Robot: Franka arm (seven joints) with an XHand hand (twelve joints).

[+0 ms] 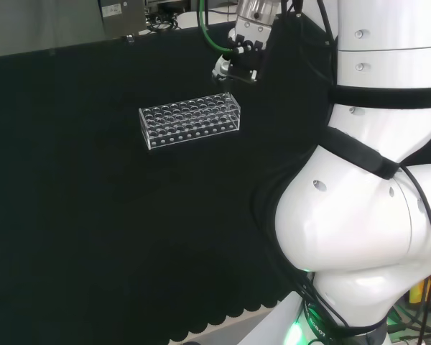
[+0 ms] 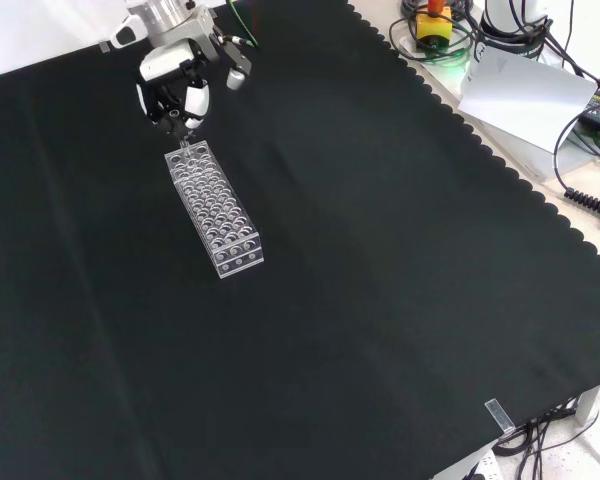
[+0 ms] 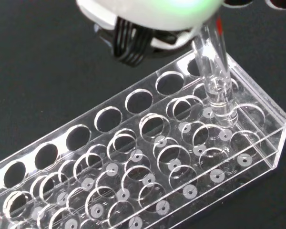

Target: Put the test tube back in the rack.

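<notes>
Black-cloth surface (image 2: 400, 300). Clear rack (image 2: 213, 208) lies lengthwise under the hand (image 2: 175, 85). Fingers hold the test tube (image 3: 213, 71) near-upright, its tip apparently entering an end-row hole.

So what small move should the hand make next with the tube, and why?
Probably lower it straight down a little more. In the wrist view the tube stands nearly upright with its tip already entering a hole near the end of the rack, while the hand above that end holds it.
</notes>
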